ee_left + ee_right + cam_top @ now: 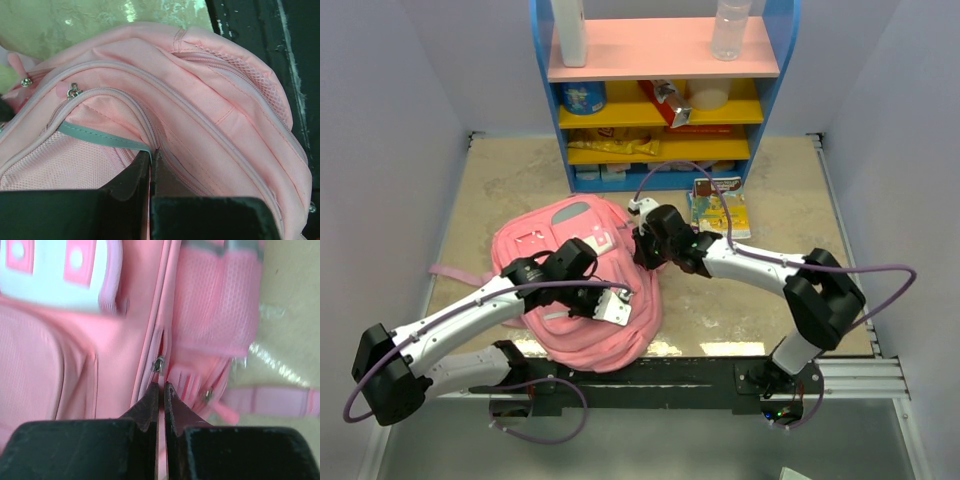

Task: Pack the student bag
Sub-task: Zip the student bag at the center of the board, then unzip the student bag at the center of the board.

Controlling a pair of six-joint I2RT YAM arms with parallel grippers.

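While the student bag (620, 340) is lying on the counter (520, 180), seen from above, the left claw (612, 306) and right claw (645, 250) are both down on its soft, light fabric. Left wrist: that claw (151, 160), pressed together, is pinching the grey strip (95, 134). Right wrist: that claw (161, 390), closed, is pointing at a zip pull (158, 364), probably the best hold.

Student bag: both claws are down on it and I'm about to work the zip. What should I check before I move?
1. Left claw shut at the grey strip of the student bag: ok.
2. Left claw actually pinching fabric: cannot tell.
3. Right claw shut just below the zip slider: ok.
4. Right claw holding the slider's pull: cannot tell.
5. Bag open enough to pack: not ok, no opening shows.
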